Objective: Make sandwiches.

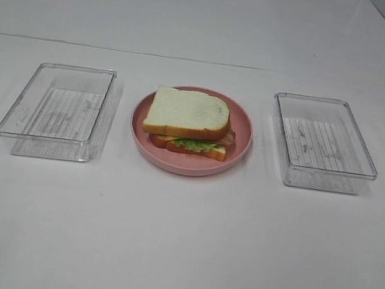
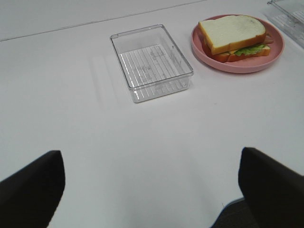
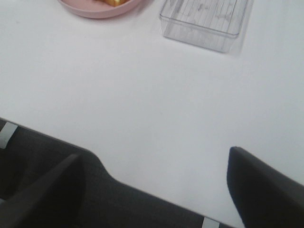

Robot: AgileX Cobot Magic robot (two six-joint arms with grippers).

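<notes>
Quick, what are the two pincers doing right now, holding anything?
Left pincer: open, holding nothing, over bare table.
Right pincer: open, holding nothing, near the table edge.

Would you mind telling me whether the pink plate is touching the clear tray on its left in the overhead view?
Apart. The exterior high view shows a strip of bare white table between the pink plate and the left tray.

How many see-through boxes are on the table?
2. One clear tray sits on the table to the left of the pink plate, and the other clear tray sits to the right of it. Both look empty. None seems hidden.
</notes>
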